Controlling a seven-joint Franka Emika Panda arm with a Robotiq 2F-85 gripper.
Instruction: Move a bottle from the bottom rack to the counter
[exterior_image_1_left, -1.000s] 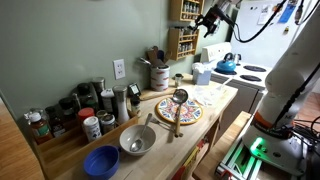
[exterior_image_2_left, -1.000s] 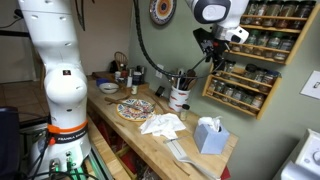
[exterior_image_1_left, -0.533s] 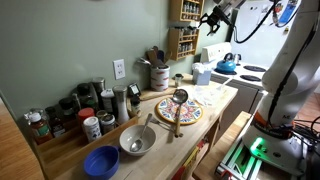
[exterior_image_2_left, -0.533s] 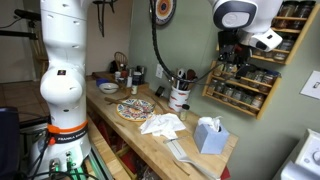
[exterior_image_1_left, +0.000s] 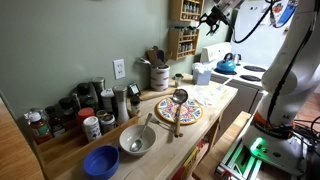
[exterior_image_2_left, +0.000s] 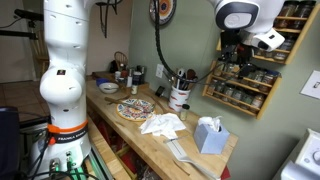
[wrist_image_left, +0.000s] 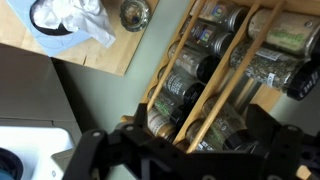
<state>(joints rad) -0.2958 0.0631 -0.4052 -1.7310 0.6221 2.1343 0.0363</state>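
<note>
Having swung across and settled, the pincer (exterior_image_2_left: 234, 61) hovers spread and empty, the bottom rack (exterior_image_2_left: 235, 104) just below it, so gripping a bottle (exterior_image_2_left: 241, 96) looks next.

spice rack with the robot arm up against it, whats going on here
The robot arm has reached up to the wooden spice rack on the wall. Its tool hangs just in front of the shelves. In the wrist view the fingers are spread wide and grip nothing. The small dark jars sit in their rows, including those on the bottom rack. Nothing from the rack has been set on the counter yet, so the pick is not yet made.
</note>
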